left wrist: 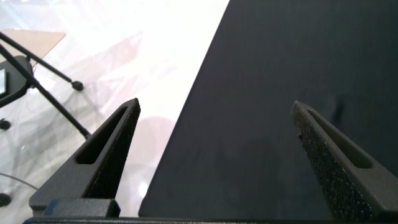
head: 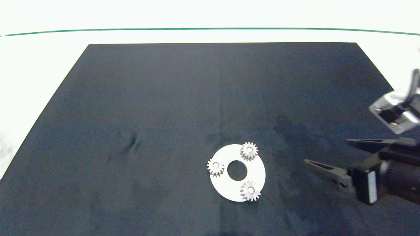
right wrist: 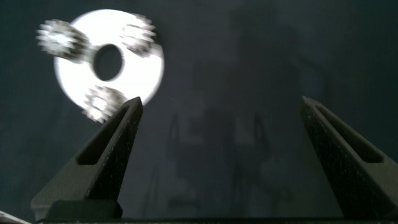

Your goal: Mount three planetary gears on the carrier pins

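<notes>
All three small silver-grey toothed metal gears (head: 249, 151) (head: 215, 167) (head: 250, 190) sit on the flat white round disc (head: 257, 170), at one, nine and five o'clock around its centre hole. At the disc's three o'clock, well apart, the right gripper (head: 325, 151) hovers over the dark mat (head: 164, 98), fingers spread and empty. The left gripper (left wrist: 214, 134), fingers apart too, hangs at the mat's edge.

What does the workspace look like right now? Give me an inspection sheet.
Surface: black mat covering the table top, over a white floor.
Job's things: three planetary gears sit on the carrier pins of the white disc.
Clutter: nothing seen.
Grippers: right gripper open, empty, beside the disc; left gripper open, empty, over the mat's edge.
Cables: one dark cable at the right arm.
Surroundings: dark stand legs on the floor.
</notes>
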